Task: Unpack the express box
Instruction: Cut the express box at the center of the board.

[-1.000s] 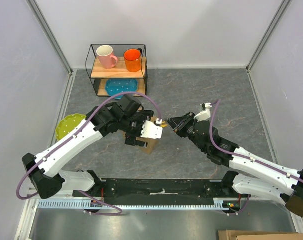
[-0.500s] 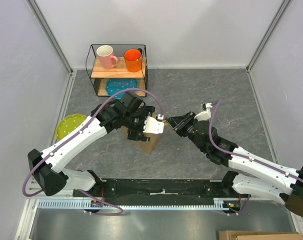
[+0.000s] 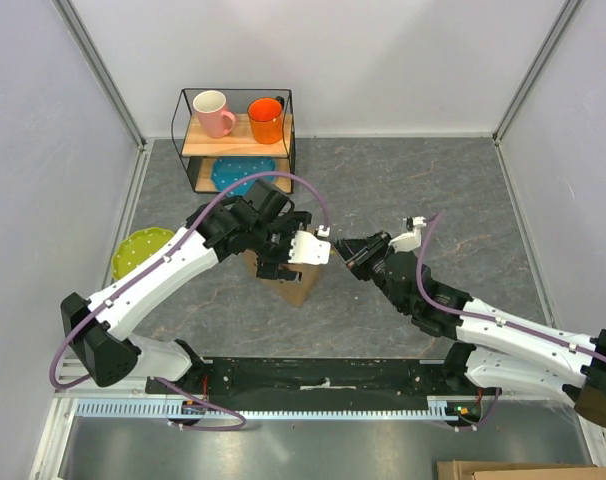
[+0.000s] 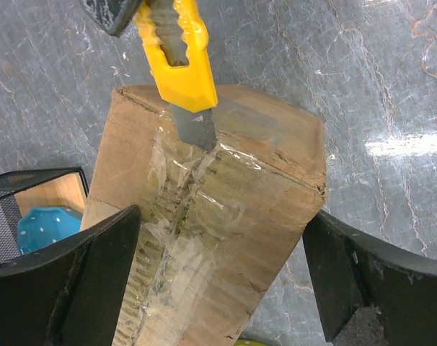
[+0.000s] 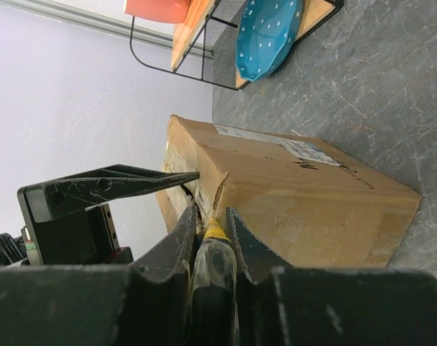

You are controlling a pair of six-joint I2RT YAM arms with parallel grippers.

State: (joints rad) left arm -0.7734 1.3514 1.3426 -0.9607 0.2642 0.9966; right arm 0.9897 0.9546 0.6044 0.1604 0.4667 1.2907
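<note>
Top external: left claw (image 4: 222,238) slides farther over the express box (image 4: 262,180), spread wide astride it; right claw (image 5: 213,220) clenches yellow knife (image 4: 177,50) at the tape (image 4: 204,216), cut starting.

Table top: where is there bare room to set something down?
Bare table lies far right, between the wire shelf and the right wall. The middle is crowded: the left gripper straddles the express box while the right gripper holds a yellow knife to its tape.
</note>
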